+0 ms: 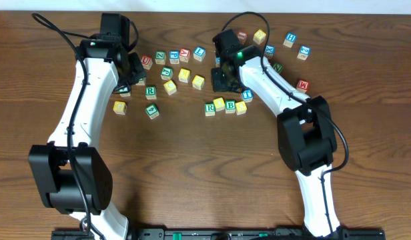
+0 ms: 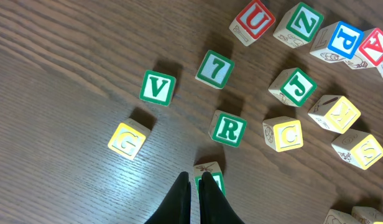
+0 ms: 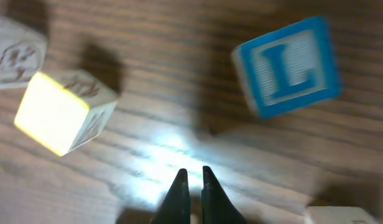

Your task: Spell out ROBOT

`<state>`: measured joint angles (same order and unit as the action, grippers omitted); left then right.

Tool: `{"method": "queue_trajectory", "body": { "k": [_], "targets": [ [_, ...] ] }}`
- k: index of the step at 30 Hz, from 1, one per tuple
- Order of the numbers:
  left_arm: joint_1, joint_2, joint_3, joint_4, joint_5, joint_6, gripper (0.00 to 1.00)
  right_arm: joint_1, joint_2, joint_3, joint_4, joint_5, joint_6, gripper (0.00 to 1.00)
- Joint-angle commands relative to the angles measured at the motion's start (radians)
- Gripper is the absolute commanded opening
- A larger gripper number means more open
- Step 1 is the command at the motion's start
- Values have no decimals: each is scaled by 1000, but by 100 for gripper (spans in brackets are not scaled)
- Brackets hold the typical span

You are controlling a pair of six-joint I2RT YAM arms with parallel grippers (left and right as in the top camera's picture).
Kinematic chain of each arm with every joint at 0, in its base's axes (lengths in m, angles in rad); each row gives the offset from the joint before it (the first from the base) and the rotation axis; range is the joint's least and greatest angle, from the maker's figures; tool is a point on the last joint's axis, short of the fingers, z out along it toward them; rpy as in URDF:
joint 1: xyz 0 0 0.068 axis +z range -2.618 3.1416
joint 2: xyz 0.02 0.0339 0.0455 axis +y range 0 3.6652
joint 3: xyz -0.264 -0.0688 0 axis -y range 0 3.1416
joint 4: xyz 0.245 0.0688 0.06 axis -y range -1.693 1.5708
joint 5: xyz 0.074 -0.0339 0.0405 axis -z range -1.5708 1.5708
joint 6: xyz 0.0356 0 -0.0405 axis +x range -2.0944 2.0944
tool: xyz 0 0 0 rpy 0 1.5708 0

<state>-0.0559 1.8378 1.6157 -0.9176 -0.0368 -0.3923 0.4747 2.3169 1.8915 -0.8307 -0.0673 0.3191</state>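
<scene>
Both clenched, empty — right gripper (image 3: 193, 172), nearer than left gripper (image 2: 194, 178), hovers just beside the T (image 1: 247, 95) near the end of the row (image 1: 230, 106).

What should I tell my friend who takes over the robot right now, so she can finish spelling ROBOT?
Grippers: the left gripper is shut and empty, beside a green cube. The right gripper is shut and empty over bare table.
Things: green R, first yellow cube, green B and second yellow cube sit in a row. The yellow letters are too small to read.
Done: four cubes lined up.
Left: the blue T sits up and right of the row's end, out of line. It probably needs moving into place.
</scene>
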Motion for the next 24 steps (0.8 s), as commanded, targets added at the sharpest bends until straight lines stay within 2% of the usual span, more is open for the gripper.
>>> {"method": "queue_trajectory", "body": {
  "k": [1, 10, 24],
  "targets": [
    [0, -14, 7, -6, -17, -5, 8, 33, 19, 18, -9, -22, -47, 2],
    [-1, -14, 7, -6, -17, -5, 6, 37, 19, 18, -60, -21, -38, 1],
    [-1, -14, 7, -6, -16, -6, 7, 37, 19, 18, -125, 39, 67, 1]
  ]
}}
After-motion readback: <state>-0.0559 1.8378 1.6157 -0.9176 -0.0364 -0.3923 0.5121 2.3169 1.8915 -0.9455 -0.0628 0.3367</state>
